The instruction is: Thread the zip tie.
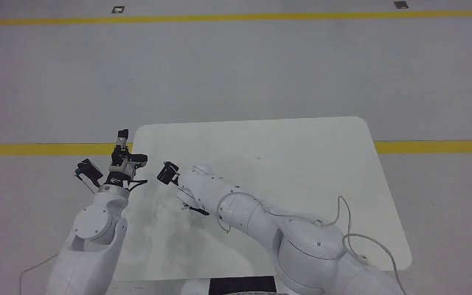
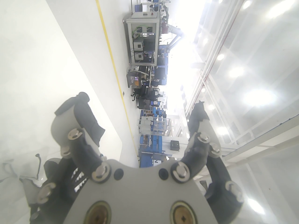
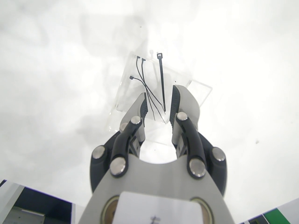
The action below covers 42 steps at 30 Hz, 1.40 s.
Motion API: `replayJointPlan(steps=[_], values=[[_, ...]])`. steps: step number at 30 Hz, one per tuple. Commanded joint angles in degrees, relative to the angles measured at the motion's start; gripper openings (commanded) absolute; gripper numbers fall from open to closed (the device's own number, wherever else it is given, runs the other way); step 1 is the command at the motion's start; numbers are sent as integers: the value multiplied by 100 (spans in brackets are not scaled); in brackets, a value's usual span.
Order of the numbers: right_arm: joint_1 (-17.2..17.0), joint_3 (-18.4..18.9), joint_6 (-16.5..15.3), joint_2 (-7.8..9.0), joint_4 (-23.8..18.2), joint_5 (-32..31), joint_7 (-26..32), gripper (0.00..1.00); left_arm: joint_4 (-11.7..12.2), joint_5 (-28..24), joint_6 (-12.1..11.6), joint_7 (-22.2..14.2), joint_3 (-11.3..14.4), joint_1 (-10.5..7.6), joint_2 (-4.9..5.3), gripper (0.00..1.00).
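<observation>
Right wrist view: pick-up stage, with no threading begun.
Nearest, we found the right gripper (image 3: pixel 160 99) spread and empty over black zip ties (image 3: pixel 161 80) lying in a clear tray (image 3: pixel 199 87); farther off, the left gripper (image 2: pixel 140 103) also gaped. Next, we judged, one tie needed pinching.

On table (image 1: pixel 295 147), toward its 9 o'clock side: clear tray (image 3: pixel 198 88) with zip ties (image 3: pixel 161 80) lying inside, beneath right gripper (image 3: pixel 160 94). At 10 o'clock of that, by table edge: left gripper (image 2: pixel 140 101).

Left gripper (image 2: pixel 140 101) and right gripper (image 3: pixel 160 93) parted.
</observation>
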Motion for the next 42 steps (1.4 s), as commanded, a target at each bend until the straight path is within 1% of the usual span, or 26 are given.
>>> replayJointPlan(steps=[1, 5, 8, 15, 18, 21, 22, 23, 30, 36, 39, 42], values=[[2, 0, 8, 0, 0, -9, -12, 24, 0, 0, 0, 0, 0, 0, 0, 100], [18, 0, -7, -6, 23, 0, -16, 24, 0, 0, 0, 0, 0, 0, 0, 100], [22, 0, -64, -10, 54, 51, 1, 22, 0, 0, 0, 0, 0, 0, 0, 100], [8, 0, -211, -10, 113, 147, 5, 22, 0, 0, 0, 0, 0, 0, 0, 100], [10, 0, -262, -11, 136, 184, 11, 19, 0, 0, 0, 0, 0, 0, 0, 100], [14, 0, -266, -13, 147, 204, 14, 9, 0, 0, 0, 0, 0, 0, 0, 100], [15, 0, -261, -13, 149, 207, 15, 3, 0, 0, 0, 0, 0, 0, 0, 100], [15, 0, -253, -13, 152, 207, 18, 0, 0, 0, 0, 0, 0, 0, 0, 100], [19, 0, -165, -11, 133, 199, 56, 0, 0, 0, 0, 0, 0, 0, 0, 100], [34, 0, -37, -2, 35, 207, 93, 0, 0, 0, 0, 0, 0, 0, 0, 100], [23, 0, 55, 7, -41, 166, 157, 0, 0, 0, 0, 0, 0, 0, 0, 100], [21, 0, 219, 17, -133, 80, 251, 0, 0, 0, 0, 0, 0, 0, 0, 100]])
